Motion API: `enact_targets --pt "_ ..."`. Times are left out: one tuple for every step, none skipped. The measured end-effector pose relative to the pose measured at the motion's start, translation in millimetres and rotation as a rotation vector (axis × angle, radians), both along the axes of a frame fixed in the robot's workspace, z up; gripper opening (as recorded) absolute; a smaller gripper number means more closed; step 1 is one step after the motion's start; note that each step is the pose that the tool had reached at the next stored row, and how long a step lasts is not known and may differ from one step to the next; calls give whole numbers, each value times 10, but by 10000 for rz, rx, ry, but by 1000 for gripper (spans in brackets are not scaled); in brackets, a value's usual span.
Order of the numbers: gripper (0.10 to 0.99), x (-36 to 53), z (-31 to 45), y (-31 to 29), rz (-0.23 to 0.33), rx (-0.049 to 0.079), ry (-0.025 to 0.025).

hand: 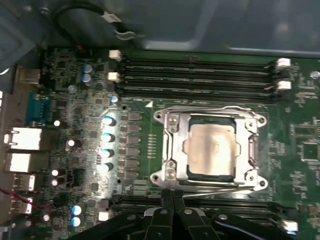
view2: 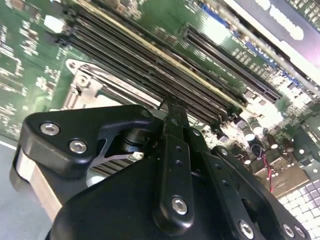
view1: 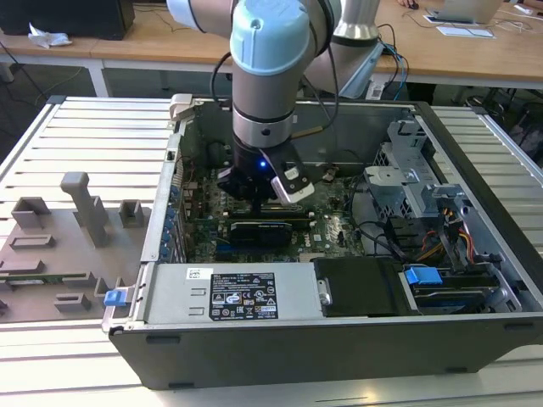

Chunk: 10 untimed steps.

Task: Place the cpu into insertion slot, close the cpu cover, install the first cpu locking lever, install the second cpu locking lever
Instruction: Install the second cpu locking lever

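In the first wrist view the cpu [hand: 212, 150], a pale silvery square, lies in the insertion slot [hand: 210, 176] on the green board. The cpu cover [hand: 172, 150], a silvery frame, lies flat around it. Thin wire levers run along two opposite sides of the cover [hand: 210, 107] [hand: 215, 186]. My gripper [hand: 172, 196] is shut, its black fingertips pressed together right at one lever's side of the socket, with nothing visible between them. The second wrist view has the shut gripper [view2: 170, 106] over the memory slots beside the socket's metal frame [view2: 85, 85]. From outside, the gripper [view1: 254, 199] reaches down into the open computer case.
Long black memory slots [hand: 200, 75] flank the socket on two sides. Capacitors [hand: 107, 135] and rear ports [hand: 25, 140] stand beside it. In the exterior view, a black card [view1: 259, 231], the power supply [view1: 242, 292], cables and a drive cage [view1: 424, 182] crowd the case. A grey fixture [view1: 76, 229] lies outside.
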State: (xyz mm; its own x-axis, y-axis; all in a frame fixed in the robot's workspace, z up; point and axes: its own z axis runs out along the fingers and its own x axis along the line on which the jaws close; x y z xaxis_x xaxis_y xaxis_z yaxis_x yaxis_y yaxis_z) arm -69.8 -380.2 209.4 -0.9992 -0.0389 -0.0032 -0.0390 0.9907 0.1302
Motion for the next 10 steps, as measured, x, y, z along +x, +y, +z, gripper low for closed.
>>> enact_targets --pt "106 -18 -8 0 30 29 0" --pt "106 -39 -17 0 70 67 0" --pt "106 -53 -23 0 101 95 -1" --pt "106 -73 -33 0 151 140 0" --pt "106 -85 -38 0 190 175 -1" --pt "106 -101 -50 2 271 234 -1" --pt "106 -107 -57 6 379 266 1" --pt "106 -108 -60 16 469 280 4" --pt "106 -109 -65 29 567 301 5" --pt "106 -109 -70 40 618 319 4"
